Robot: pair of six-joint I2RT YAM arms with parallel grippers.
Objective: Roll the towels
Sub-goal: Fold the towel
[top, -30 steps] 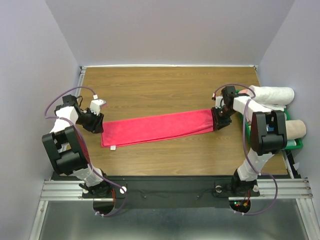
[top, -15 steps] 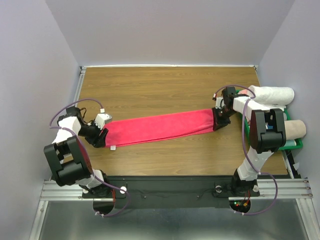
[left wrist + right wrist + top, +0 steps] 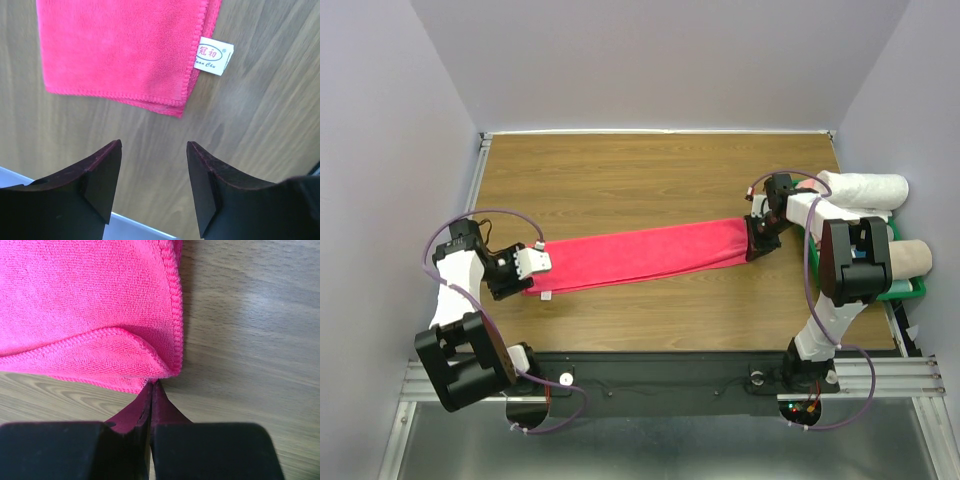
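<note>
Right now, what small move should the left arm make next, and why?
Probably ease the left gripper forward onto the towel's hem and close: it hangs open just short of it, near the white tag; the right gripper pinches the far corner.

The towel lies flat on the surface as a long strip running left to right, with its right end farther back than its left end. The tag projects from the near left corner. The left claw sits just off the left short edge, apart from it. The right claw meets the towel's right-end corner. Right of the surface, the near rolled towel lies in the bin, and the far rolled towel lies behind it.
</note>
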